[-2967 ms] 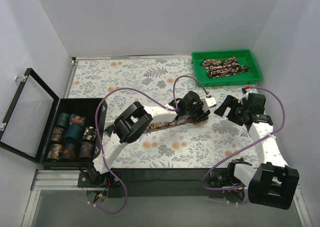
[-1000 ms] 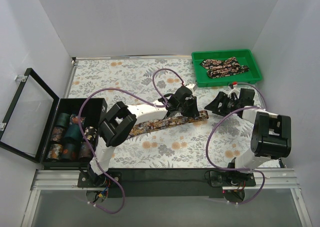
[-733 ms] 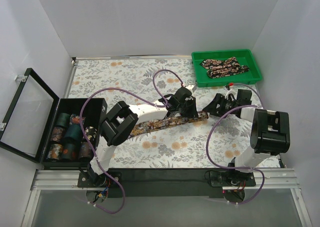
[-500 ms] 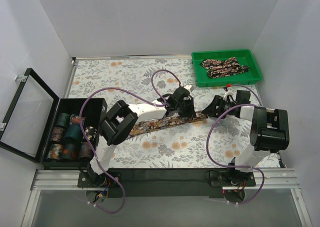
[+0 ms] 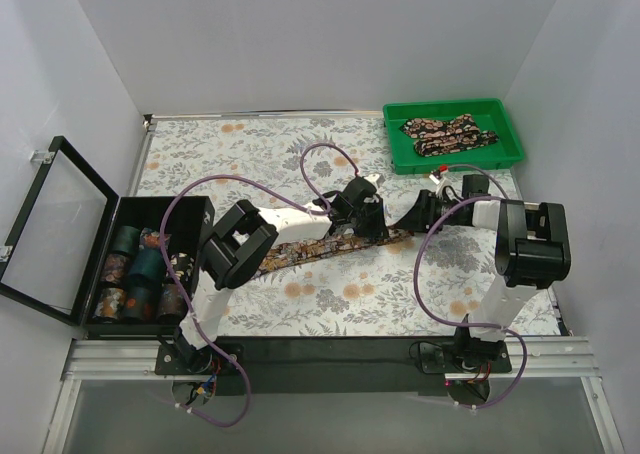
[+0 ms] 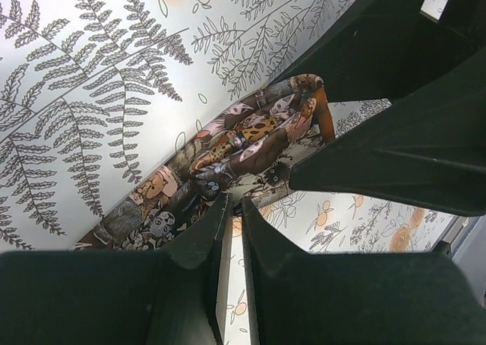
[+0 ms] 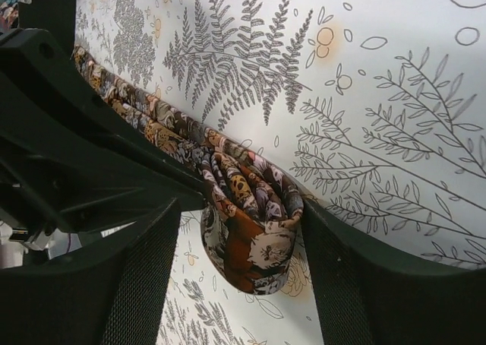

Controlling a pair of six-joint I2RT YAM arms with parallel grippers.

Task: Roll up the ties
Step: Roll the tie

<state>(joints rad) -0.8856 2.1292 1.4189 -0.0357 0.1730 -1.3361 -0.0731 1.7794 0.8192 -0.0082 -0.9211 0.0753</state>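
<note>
A paisley tie (image 5: 320,247) lies flat on the fern tablecloth, slanting up to the right. Its right end is curled into a small roll (image 7: 250,216), which also shows in the left wrist view (image 6: 262,128). My left gripper (image 5: 372,226) sits over the tie just left of the roll. Its jaws (image 6: 234,202) are closed to a thin slit with the tips on the tie's edge. My right gripper (image 5: 408,219) is open. Its two mesh-faced fingers (image 7: 137,284) stand on either side of the roll, and the gripper (image 7: 243,231) is low over the cloth.
A green tray (image 5: 505,124) at the back right holds more paisley ties (image 5: 450,134). An open black box (image 5: 200,214) at the left holds several rolled ties (image 5: 145,269), with its lid (image 5: 55,229) swung out. Purple cables loop above both arms.
My right gripper has moved left onto the tie's right end. My left gripper has shifted a little left and back along the tie, and the tie's end has curled tighter.
</note>
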